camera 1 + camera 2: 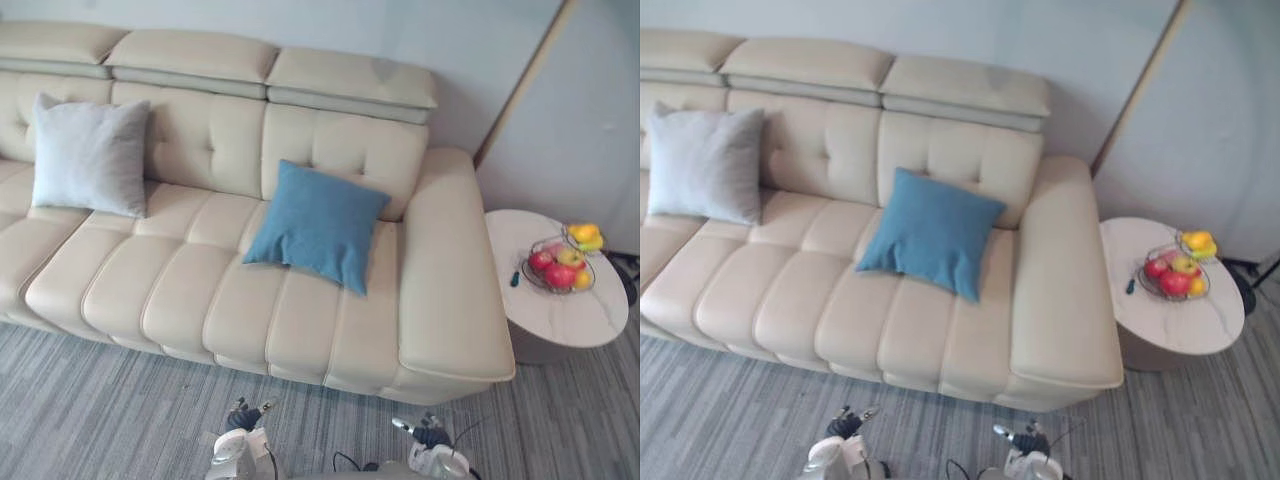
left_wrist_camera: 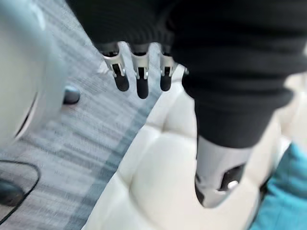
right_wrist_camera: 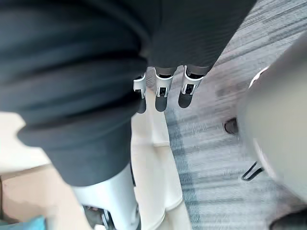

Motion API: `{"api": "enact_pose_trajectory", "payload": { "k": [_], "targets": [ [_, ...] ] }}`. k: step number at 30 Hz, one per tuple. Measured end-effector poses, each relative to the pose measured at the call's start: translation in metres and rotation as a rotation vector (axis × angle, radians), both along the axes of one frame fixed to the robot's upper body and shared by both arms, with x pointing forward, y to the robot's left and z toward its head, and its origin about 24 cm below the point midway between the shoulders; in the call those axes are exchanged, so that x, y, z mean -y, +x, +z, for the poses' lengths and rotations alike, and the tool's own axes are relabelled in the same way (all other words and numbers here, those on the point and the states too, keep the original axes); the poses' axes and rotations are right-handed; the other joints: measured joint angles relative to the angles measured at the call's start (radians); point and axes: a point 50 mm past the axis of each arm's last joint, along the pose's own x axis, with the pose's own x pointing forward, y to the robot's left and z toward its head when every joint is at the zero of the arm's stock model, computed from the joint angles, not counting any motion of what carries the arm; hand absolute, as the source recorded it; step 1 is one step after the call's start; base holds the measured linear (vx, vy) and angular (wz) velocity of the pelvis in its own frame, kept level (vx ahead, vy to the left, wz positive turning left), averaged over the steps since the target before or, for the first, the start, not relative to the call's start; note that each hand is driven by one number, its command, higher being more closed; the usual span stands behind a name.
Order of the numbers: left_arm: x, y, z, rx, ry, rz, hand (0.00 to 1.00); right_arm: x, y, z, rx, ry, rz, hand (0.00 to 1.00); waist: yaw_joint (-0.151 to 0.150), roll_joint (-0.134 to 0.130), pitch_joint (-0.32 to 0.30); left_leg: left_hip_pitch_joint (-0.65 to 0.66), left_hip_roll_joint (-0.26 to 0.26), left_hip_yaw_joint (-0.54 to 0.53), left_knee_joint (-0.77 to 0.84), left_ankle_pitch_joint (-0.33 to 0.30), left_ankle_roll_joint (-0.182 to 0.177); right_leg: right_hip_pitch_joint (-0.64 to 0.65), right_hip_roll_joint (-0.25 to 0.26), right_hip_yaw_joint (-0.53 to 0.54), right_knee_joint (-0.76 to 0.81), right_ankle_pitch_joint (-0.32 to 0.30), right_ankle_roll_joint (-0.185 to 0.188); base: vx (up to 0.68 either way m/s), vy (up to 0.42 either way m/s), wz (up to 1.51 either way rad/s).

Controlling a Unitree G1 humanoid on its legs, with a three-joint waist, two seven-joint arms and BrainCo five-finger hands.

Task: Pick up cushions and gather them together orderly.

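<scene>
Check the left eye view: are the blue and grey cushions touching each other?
No, the blue cushion leans near the armrest end while the grey cushion stands apart, with bare sofa between them.

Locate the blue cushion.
In the eye views, the blue cushion leans on the sofa right of centre, near its armrest; the grey cushion is further left.

Wide bare seat between grey cushion and blue cushion. Open carpet in front of sofa. Blocked rightward by armrest, table.
</scene>
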Motion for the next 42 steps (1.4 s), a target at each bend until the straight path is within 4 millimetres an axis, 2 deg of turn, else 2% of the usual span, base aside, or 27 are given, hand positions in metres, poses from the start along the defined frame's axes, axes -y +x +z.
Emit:
{"api": "enact_pose_trajectory", "payload": {
  "k": [4, 5, 9, 14, 15, 26, 30, 32, 34, 37, 39, 42],
  "targets": [
    [-0.003, -0.013, -0.004, -0.043, 0.009, -0.005, 0.0, 0.005, -0.006, -0.002, -0.023, -0.001, -0.036, 0.0, -0.002, 0.014, -0.032, 0.048, -0.037, 0.012, -0.096, 0.05, 0.011, 0.013, -0.015, 0.018, -0.042, 0.027, 0.006, -0.01, 0.075, -0.1],
    [-0.004, -0.015, -0.005, -0.054, 0.01, -0.011, 0.0, 0.007, -0.007, -0.002, -0.025, -0.003, -0.047, 0.0, -0.002, 0.01, -0.039, 0.063, -0.044, 0.013, -0.131, 0.07, 0.01, 0.014, -0.013, 0.019, -0.053, 0.032, 0.004, -0.01, 0.011, -0.04],
    [-0.003, -0.019, -0.007, -0.076, 0.013, -0.031, 0.0, 0.016, -0.011, -0.004, -0.054, -0.031, -0.035, 0.0, -0.003, 0.021, -0.039, 0.111, -0.042, 0.011, -0.226, 0.123, 0.002, 0.019, 0.008, 0.021, -0.061, 0.038, 0.0, 0.0, -0.032, -0.02],
    [-0.004, -0.023, -0.009, -0.1, 0.01, -0.057, 0.0, 0.025, -0.022, -0.007, -0.106, -0.041, -0.036, 0.0, -0.007, 0.019, -0.035, 0.151, -0.036, 0.003, -0.265, 0.136, -0.005, 0.047, 0.021, 0.021, -0.076, 0.038, -0.004, 0.01, -0.039, -0.02],
    [-0.016, -0.033, -0.012, -0.15, 0.038, -0.078, 0.0, 0.024, -0.024, -0.008, -0.128, -0.054, 0.013, 0.0, -0.014, 0.013, 0.005, 0.198, -0.047, -0.003, -0.318, 0.14, -0.003, 0.077, 0.023, 0.033, -0.105, 0.038, -0.017, 0.0, 0.0, 0.0],
    [-0.016, -0.033, -0.013, -0.149, 0.019, -0.085, 0.0, 0.023, -0.026, -0.009, -0.134, -0.03, 0.008, 0.0, -0.015, 0.014, 0.005, 0.198, -0.046, 0.003, -0.325, 0.14, -0.003, 0.073, 0.023, 0.031, -0.105, 0.038, -0.017, 0.0, 0.0, -0.01],
    [-0.015, -0.031, -0.012, -0.142, -0.005, -0.078, 0.0, 0.023, -0.024, -0.009, -0.118, 0.02, -0.043, 0.0, -0.026, 0.017, 0.024, 0.198, -0.038, 0.045, -0.313, 0.139, -0.005, 0.069, 0.022, 0.035, -0.101, 0.038, -0.015, 0.0, -0.008, -0.1],
    [-0.016, -0.026, -0.011, -0.13, -0.011, -0.085, 0.0, 0.023, -0.019, -0.008, -0.098, 0.04, -0.071, 0.0, -0.039, 0.016, 0.055, 0.18, -0.023, 0.074, -0.247, 0.122, -0.008, 0.064, 0.02, 0.044, -0.086, 0.038, -0.015, -0.05, -0.036, -0.27],
    [-0.016, -0.02, -0.009, -0.113, -0.021, -0.087, 0.0, 0.024, -0.018, -0.007, -0.086, 0.045, -0.085, 0.0, -0.041, 0.021, 0.066, 0.139, -0.008, 0.078, -0.135, 0.079, -0.009, 0.04, 0.029, 0.086, -0.069, 0.036, -0.013, -0.07, -0.044, -0.59],
    [-0.014, -0.018, -0.009, -0.104, -0.026, -0.087, 0.0, 0.023, -0.016, -0.006, -0.079, 0.047, -0.078, 0.0, -0.04, 0.022, 0.067, 0.106, 0.008, 0.065, -0.043, 0.06, 0.002, -0.031, 0.051, 0.206, -0.026, 0.039, -0.015, -0.06, -0.069, -1.11],
    [-0.007, -0.017, -0.01, -0.099, -0.046, -0.08, 0.0, 0.029, -0.013, -0.004, -0.066, 0.028, -0.068, 0.0, -0.044, 0.047, 0.059, 0.104, 0.043, 0.082, -0.035, 0.002, -0.009, -0.091, 0.103, 0.292, -0.024, 0.06, -0.016, -0.07, -0.004, -1.26],
    [-0.008, -0.013, -0.008, -0.083, -0.054, -0.052, 0.0, 0.025, -0.005, -0.002, -0.044, 0.025, -0.033, 0.0, -0.048, 0.046, 0.059, 0.114, 0.076, 0.162, -0.035, -0.057, -0.029, -0.155, 0.165, 0.401, -0.034, 0.102, -0.024, -0.07, 0.033, -1.45]
  ]
}}
